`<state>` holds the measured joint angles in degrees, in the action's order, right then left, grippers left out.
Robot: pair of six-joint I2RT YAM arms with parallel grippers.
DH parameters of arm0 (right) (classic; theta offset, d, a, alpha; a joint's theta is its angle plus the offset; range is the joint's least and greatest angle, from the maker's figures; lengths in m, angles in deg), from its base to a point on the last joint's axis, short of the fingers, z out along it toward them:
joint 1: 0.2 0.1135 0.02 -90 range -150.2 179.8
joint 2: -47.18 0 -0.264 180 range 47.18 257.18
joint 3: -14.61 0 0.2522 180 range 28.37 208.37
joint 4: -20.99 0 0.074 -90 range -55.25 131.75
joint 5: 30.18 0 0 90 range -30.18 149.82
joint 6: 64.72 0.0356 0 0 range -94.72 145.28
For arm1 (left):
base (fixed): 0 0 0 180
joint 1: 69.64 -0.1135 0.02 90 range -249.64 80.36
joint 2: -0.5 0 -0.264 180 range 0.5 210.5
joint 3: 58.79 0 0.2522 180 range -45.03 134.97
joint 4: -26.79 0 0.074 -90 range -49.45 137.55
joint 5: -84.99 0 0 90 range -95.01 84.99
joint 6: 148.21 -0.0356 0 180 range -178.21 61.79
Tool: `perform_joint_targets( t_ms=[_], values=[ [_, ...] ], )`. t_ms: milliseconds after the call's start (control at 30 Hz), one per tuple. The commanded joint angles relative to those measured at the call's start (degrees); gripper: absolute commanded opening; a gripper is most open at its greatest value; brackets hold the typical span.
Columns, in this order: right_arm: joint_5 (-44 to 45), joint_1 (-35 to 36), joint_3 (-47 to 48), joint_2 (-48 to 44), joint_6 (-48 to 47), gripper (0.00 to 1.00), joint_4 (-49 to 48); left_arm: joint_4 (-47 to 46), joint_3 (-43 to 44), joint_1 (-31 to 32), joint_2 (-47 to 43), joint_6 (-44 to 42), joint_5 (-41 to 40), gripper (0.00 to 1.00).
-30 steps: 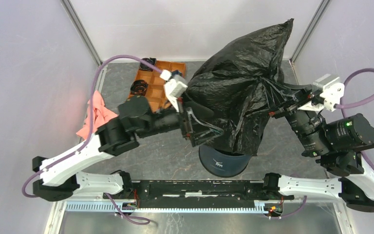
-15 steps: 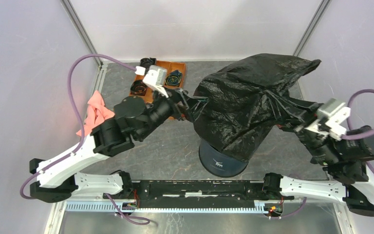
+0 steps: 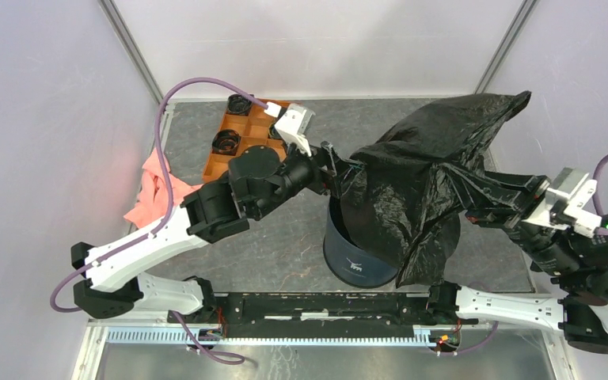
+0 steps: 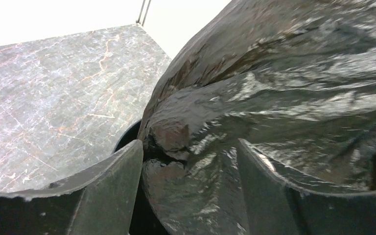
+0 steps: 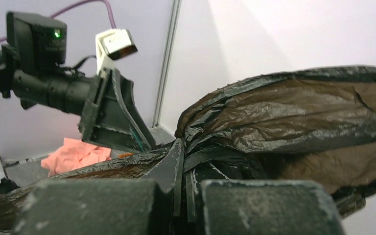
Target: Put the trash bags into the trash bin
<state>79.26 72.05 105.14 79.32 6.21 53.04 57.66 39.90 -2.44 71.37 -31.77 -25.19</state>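
- Your large, wrinkled glossy black plastic bag (image 3: 423,186) hangs stretched between the left pincer (image 3: 344,168) and the right pincer (image 3: 471,204). Its lower folds drape over the bin's rim on the right pincer's side.
- The round navy blue plastic bin (image 3: 356,257) stands upright just below the left pincer. Its mouth shows uncovered on that pincer's side, and its white logo faces the arm bases.
- The orange compartment tray (image 3: 220,162) lies behind the left pincer, beside its wrist.
- The pink cloth (image 3: 150,194) lies well apart from the left pincer, out past that arm's elbow.
- The left pincer sits at the bag's edge. Its fingers (image 4: 112,181) stand apart with film bunched between them, and you cannot tell whether they pinch it.
- The right pincer is clenched on a gathered strand of the bag, its fingers (image 5: 93,205) nearly closed.
- The black spiral rolls (image 3: 226,142) sit in the tray's compartments, behind the left pincer.
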Motion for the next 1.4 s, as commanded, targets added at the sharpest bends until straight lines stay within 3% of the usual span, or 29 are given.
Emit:
perform_joint_targets(
  t_ms=[0,33,67,267,400,533,667,800,933,1133,1367],
  values=[
    [1.5,0.0,-2.1,-0.4,1.0,0.01,2.4,-1.3,-0.2,-0.3,-5.4,-1.3,2.3,0.85],
    [1.8,-0.1,-2.6,-0.4,0.8,0.01,2.1,-1.0,-0.6,-0.3,-6.1,-1.7,3.7,0.96],
    [2.0,0.0,-3.2,-0.3,0.7,0.01,1.8,0.2,-0.1,-0.3,-5.9,-2.3,5.4,0.99],
    [3.6,0.0,-6.7,0.7,0.6,0.01,-0.6,9.8,11.3,-0.9,1.7,-3.7,4.7,1.00],
    [-1.8,0.0,-6.1,1.7,2.8,0.01,-0.3,16.6,22.5,-7.1,11.6,0.0,5.0,0.86],
    [-6.3,0.0,-6.3,2.6,5.3,0.01,0.0,14.9,28.5,-10.8,20.3,1.3,19.0,0.76],
    [-5.8,0.0,-8.1,3.0,6.8,0.01,-0.6,3.8,20.1,-10.5,22.1,4.3,38.6,0.62],
    [-1.3,0.0,-10.5,2.7,8.3,0.01,-1.8,-1.3,8.4,-8.9,20.1,6.1,38.5,0.51],
    [7.2,0.0,-13.3,2.8,9.8,0.01,-1.1,-1.4,3.6,-8.3,20.3,6.3,35.5,0.42],
    [17.5,0.0,-12.5,3.7,15.2,0.01,7.6,5.2,8.9,-8.4,23.0,1.9,27.5,0.48],
    [25.0,0.0,-11.7,1.0,16.4,0.01,6.5,6.1,12.7,-10.0,20.6,-0.8,21.9,0.80]
  ],
)
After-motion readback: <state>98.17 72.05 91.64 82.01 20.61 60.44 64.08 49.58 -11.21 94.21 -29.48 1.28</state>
